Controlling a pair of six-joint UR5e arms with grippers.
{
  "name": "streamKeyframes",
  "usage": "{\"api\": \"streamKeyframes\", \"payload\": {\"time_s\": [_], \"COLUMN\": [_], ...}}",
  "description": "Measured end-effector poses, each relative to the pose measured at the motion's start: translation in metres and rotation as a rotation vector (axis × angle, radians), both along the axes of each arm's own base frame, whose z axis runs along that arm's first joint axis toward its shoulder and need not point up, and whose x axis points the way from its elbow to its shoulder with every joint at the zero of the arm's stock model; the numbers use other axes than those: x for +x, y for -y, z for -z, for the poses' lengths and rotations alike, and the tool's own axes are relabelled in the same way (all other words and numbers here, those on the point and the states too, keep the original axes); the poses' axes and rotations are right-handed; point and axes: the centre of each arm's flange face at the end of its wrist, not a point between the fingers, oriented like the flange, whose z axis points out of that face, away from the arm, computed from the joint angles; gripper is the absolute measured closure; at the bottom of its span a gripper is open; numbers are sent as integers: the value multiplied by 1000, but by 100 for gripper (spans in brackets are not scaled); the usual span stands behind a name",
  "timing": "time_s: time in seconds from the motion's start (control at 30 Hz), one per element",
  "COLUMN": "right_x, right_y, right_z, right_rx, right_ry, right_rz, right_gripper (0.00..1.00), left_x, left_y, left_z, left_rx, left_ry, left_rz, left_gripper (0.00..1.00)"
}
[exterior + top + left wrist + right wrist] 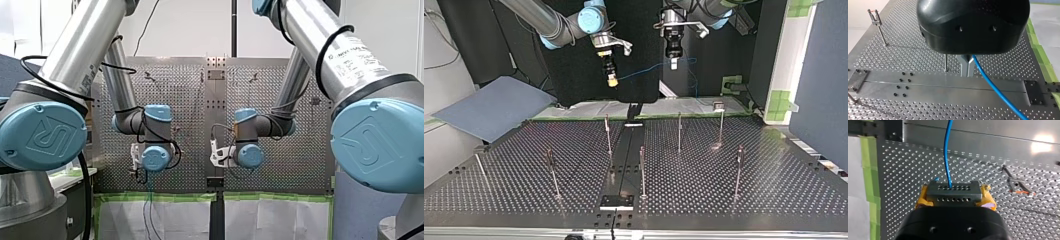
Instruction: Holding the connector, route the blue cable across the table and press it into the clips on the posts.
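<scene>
My right gripper (pixel 955 198) jaws grip the connector (pixel 953 191); my left gripper (pixel 967 68) jaws pinch the blue cable (pixel 995 87). I must hold it taut, lowering squarely onto each clip (pixel 874 17).

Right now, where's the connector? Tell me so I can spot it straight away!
Look at my right arm, at the top view's left. Its pincer, with yellow pads, squeezes the connector: a small grey block with two rows of tiny holes. Only it has the blue cable coming out of it.
</scene>
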Motion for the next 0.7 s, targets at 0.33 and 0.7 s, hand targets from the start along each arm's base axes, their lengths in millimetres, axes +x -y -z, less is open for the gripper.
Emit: {"api": "streamKeyframes", "payload": {"time_s": [0.33,0.7], "right_x": [0,0], "right_y": [0,-1], "right_z": [3,3], "right_rx": [4,4], "right_ry": [-4,-4], "right_rz": [0,0], "right_gripper": [100,100], "left_x": [-1,1], "left_y": [-2,-23], "left_z": [2,14], "left_rx": [4,45], "left_ry": [-8,-86], "left_rz": [0,-37], "left_gripper": [100,100]}}
